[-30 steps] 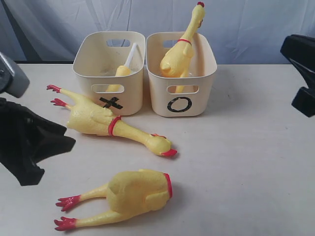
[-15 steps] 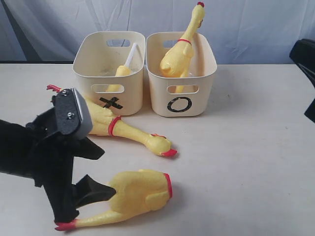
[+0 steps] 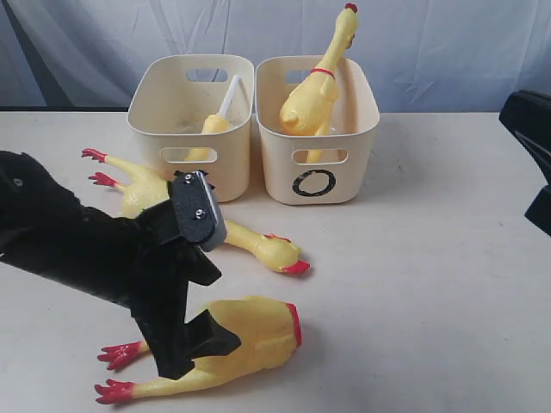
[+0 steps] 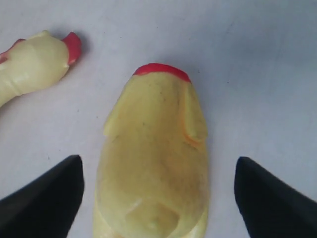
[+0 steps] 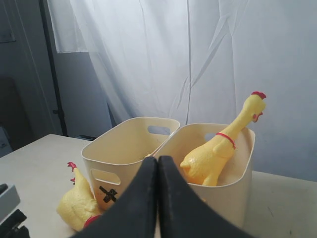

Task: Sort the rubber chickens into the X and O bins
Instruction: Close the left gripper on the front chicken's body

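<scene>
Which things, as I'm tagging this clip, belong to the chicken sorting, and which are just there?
Job: X bin, O bin, standing chicken in O, yellow piece in X, whole lying chicken, headless chicken body.
Just there: table, white curtain.

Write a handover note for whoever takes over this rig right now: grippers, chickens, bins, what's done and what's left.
Left gripper: open, jaws on either side of the headless body, not closed on it.
Right gripper: shut, empty, off to the right.
Done: an upright chicken leans in the O bin; a yellow piece sits in the X bin.
Left: the headless body and the lying chicken in front of the X bin.
</scene>
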